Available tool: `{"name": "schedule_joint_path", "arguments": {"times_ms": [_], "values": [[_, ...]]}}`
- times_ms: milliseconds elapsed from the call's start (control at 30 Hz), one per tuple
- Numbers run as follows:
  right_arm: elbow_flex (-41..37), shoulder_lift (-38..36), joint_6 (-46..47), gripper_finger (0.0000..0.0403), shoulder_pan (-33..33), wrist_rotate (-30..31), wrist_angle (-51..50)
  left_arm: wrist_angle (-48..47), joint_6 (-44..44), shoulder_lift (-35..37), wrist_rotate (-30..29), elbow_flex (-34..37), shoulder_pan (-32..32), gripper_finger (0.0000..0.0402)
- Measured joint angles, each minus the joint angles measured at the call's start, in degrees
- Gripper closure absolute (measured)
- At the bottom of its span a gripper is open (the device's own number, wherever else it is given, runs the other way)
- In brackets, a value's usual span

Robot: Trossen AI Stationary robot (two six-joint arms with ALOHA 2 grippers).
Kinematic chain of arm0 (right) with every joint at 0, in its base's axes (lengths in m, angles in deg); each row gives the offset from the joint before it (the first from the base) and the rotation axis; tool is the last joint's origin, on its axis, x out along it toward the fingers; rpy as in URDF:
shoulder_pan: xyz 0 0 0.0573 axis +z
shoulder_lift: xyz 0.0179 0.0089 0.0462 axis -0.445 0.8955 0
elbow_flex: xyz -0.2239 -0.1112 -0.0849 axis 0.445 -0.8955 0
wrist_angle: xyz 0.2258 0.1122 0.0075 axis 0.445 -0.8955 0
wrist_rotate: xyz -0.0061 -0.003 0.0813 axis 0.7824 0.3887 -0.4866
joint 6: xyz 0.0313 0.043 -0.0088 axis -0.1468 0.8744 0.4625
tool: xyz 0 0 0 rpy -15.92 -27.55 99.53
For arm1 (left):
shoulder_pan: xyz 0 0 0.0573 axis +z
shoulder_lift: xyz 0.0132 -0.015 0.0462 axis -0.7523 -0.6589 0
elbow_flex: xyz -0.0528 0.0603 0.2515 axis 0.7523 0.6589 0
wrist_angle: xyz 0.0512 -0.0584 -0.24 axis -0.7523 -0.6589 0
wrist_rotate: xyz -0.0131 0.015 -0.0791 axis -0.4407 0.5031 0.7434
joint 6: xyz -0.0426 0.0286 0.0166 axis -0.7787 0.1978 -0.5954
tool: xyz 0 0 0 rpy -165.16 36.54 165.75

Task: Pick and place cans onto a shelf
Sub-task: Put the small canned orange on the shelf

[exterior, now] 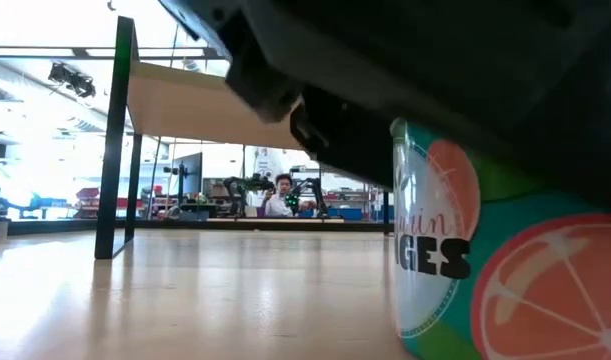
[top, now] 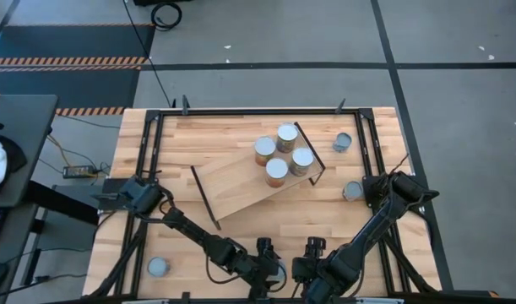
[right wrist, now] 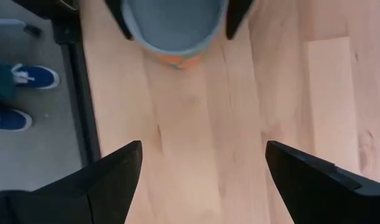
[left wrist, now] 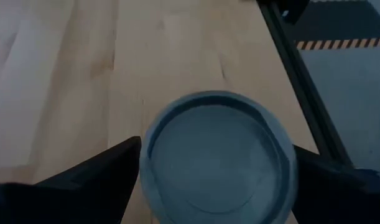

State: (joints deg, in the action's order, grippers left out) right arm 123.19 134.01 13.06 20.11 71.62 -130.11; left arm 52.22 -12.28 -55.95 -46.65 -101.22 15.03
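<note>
Your left fingers spread around a can on the counter, right fingers spread, empty.

A light butcher-block wooden tabletop stands on grey concrete floor. Blue sneakers show beside the table's edge; a seated person is far behind.
</note>
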Motion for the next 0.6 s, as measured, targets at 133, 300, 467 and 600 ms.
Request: {"name": "schedule_joint_path", "arguments": {"times_ms": [133, 300, 467, 600], "values": [[0.10, 0.00, 0.00, 0.0054, -0.16, -0.62, 0.02, 3.27, -0.06, -0.05, 0.25, -0.06, -0.02, 0.0045], [0.20, -0.03, 0.82, 0.0054, -0.15, -1.37, 0.19, 2.61, 0.02, -0.11, 0.33, -0.01, 0.12, 0.0072], [0.20, -1.96, 2.09, 0.0054, 0.20, -1.89, 0.13, -0.79, -0.02, 0.14, 0.33, -2.01, 0.22, 0.0119], [0.20, -5.61, 2.14, 0.0054, 0.37, 0.89, -0.47, -12.64, -0.65, 0.71, 1.09, -9.81, 0.20, 0.0119]]}}
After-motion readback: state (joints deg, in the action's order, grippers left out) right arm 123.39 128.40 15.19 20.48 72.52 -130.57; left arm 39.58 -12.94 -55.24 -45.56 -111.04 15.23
